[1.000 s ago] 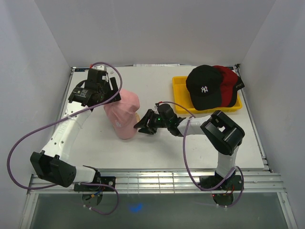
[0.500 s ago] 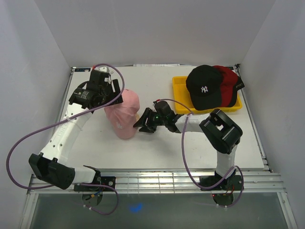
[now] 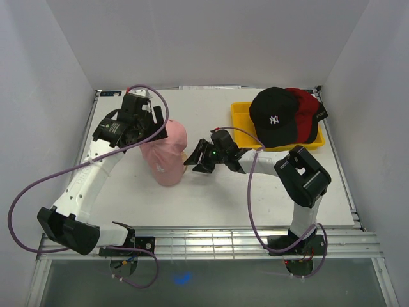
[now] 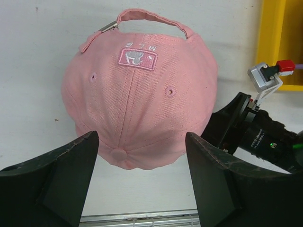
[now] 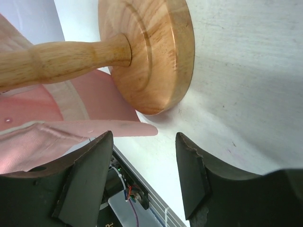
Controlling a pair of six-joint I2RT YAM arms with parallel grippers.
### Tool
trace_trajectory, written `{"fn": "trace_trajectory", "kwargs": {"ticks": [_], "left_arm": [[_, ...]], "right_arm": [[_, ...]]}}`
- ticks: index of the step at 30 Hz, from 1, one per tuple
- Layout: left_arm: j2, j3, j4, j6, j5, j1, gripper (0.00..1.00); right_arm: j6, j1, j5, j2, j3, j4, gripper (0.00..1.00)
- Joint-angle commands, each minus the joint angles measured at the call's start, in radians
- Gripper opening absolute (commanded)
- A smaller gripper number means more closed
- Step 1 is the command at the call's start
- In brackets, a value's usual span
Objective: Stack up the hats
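The pink cap (image 4: 142,104) carries an embroidered "MLB" patch at its back. The black cap (image 3: 275,115) bears a white "NY".

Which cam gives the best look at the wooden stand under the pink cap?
Right wrist. It sees the wooden stand from low down: round base on the table, turned post running in under the pink cap. In top external and left wrist the cap covers it, so little or no wood shows.

A pink cap (image 3: 167,155) is perched on a wooden stand (image 5: 142,52), its brim pointed toward the near edge. A black cap (image 3: 275,116) with a white NY logo is laid over a red cap (image 3: 308,109) in a yellow tray (image 3: 238,128).
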Motion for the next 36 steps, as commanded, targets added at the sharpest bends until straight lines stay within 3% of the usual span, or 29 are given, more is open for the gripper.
{"fn": "trace_trajectory", "kwargs": {"ticks": [1,14,36], "left_arm": [[-0.019,0.031,0.003,-0.013,0.001,-0.010,0.84],[0.050,0.024,-0.014,-0.036,-0.123,-0.061,0.84],[0.144,0.095,-0.082,-0.032,-0.221,-0.103,0.96]], "right_arm": [[-0.038,-0.013,0.030,-0.100,-0.021,-0.019,0.62],[-0.120,-0.043,0.105,-0.298,-0.037,-0.068,0.67],[-0.174,-0.092,0.022,-0.094,0.224,-0.069,0.74]]}}
